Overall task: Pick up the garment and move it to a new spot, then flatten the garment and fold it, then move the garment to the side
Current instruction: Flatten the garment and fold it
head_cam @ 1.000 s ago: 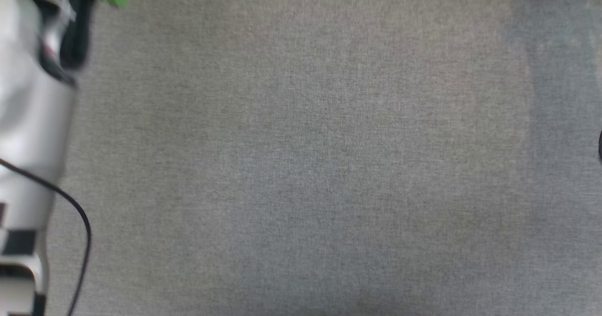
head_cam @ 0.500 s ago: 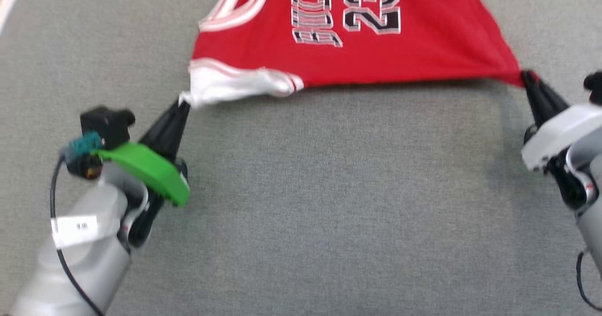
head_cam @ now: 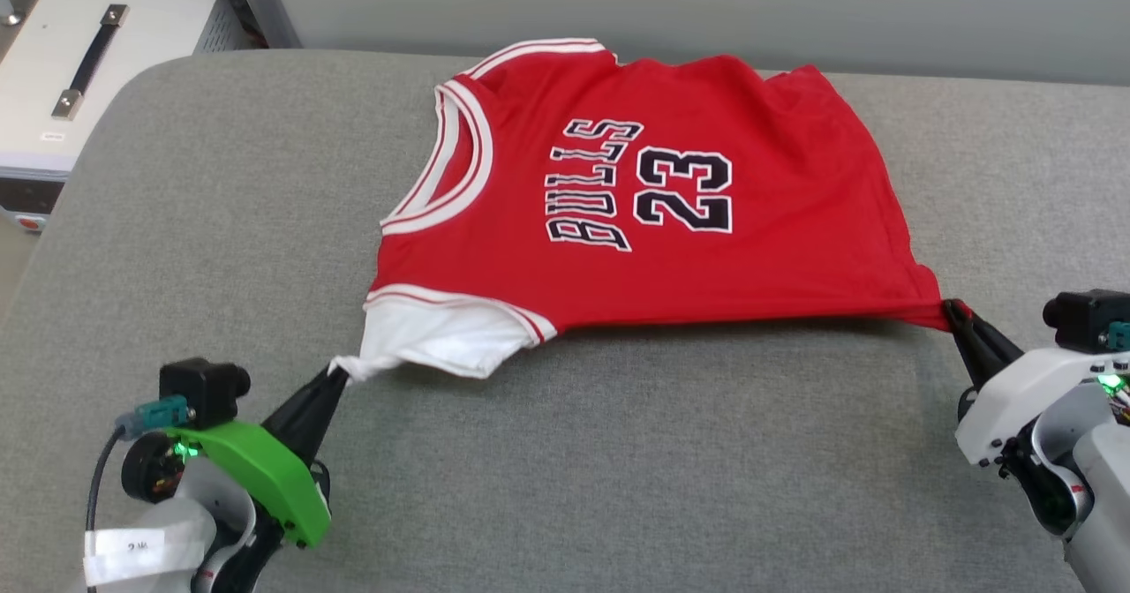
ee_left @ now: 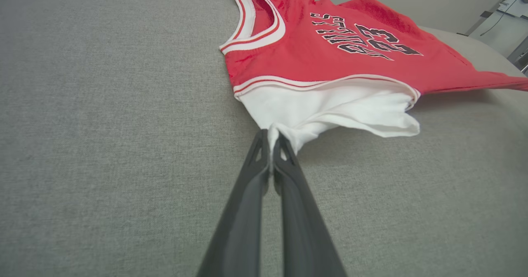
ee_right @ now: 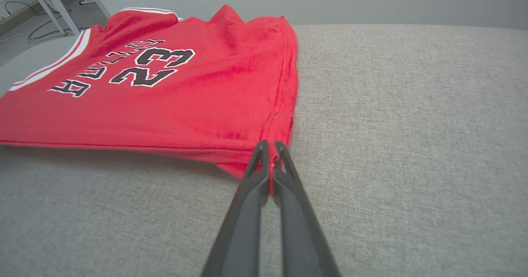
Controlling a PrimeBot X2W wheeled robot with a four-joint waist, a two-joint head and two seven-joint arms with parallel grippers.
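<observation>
Left gripper (head_cam: 335, 373) pinching white sleeve (head_cam: 433, 341), 7 o'clock, right gripper (head_cam: 952, 310) clamping hem corner (head_cam: 925, 309), 4 o'clock, of red BULLS jersey (head_cam: 777, 249); uneven tugging risking slip

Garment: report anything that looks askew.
The garment lies sideways, not flat: its white sleeve is pulled to a point in the shut jaws of the left gripper, the near edge stretched off the surface, and the far hem is rumpled.
</observation>
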